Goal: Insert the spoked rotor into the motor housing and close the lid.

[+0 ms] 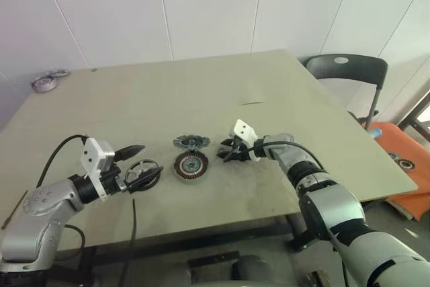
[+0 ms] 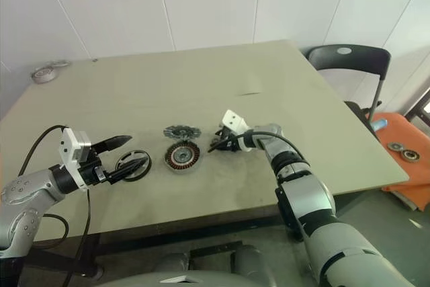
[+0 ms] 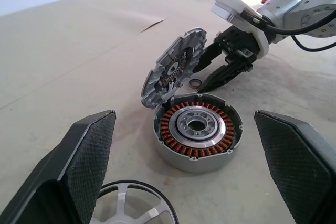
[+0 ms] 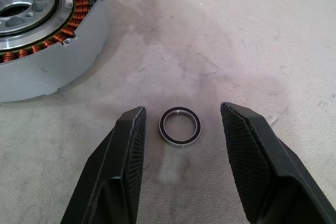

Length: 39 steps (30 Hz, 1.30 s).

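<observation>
The motor housing [image 1: 191,164], with copper windings around a silver centre, sits on the table [image 1: 201,92] near the front. The grey-green toothed lid [image 3: 173,69] leans tilted up on the housing's far rim. Just left of the housing the spoked rotor [image 1: 143,169] lies flat. My left gripper [image 1: 151,160] is open, its fingers [image 3: 86,156] spread wide over the rotor and pointing at the housing. Right of the housing my right gripper [image 4: 182,109] is open and low on the table. A small black-rimmed ring [image 4: 180,126] lies between its fingers [image 4: 126,150], touching neither.
Another motor housing and its lid lie at the table's far left corner. A dark chair [image 1: 346,72] stands beyond the right edge, with an orange object [image 1: 403,159] on the floor beside it. The tabletop behind the parts is bare.
</observation>
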{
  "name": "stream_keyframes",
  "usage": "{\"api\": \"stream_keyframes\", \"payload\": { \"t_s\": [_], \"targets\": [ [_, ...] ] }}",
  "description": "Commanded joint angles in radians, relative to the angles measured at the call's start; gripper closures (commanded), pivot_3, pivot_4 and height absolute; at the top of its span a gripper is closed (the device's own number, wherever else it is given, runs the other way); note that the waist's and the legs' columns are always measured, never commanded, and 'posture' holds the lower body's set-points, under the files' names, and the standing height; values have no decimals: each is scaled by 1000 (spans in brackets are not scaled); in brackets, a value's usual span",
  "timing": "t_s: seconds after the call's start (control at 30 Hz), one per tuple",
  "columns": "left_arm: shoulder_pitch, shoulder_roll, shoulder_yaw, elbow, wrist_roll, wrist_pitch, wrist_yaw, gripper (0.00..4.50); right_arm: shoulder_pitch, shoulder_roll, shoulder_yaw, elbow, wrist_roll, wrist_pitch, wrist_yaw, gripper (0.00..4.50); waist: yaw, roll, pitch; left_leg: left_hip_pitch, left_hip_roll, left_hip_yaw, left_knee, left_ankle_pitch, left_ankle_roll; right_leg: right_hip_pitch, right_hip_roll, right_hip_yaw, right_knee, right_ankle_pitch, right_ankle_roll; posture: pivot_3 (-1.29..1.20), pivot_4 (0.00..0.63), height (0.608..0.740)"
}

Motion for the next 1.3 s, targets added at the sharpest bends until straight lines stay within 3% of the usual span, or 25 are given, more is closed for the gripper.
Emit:
{"api": "stream_keyframes", "payload": {
  "t_s": [0.03,0.27,0.5,0.9,1.3],
  "targets": [
    [-18,6,24,-26,-1,-23,6,0,1,14,8,13,-12,32,10,2125,0,0,0,0,0,0,0,0,0,0,0,0,0,0,0,0,0,740],
    [-16,6,28,-25,-1,-28,10,0,7,14,13,12,-19,42,30,2125,0,0,0,0,0,0,0,0,0,0,0,0,0,0,0,0,0,740],
    [-10,5,30,-25,-1,-34,12,0,9,15,25,8,-32,25,31,3840,0,0,0,1,0,0,1,0,0,1,0,0,0,0,0,0,0,740],
    [-15,6,26,-22,-3,-40,17,0,8,8,23,8,-33,14,27,3840,-1,-1,0,1,0,0,1,0,0,1,0,0,1,0,-1,0,0,740],
    [30,25,18,-34,-7,-29,-26,0,-15,-68,-22,-126,51,16,259,3840,1,1,1,-2,0,0,-1,0,0,-2,0,0,-1,0,1,0,0,740]
  ]
}}
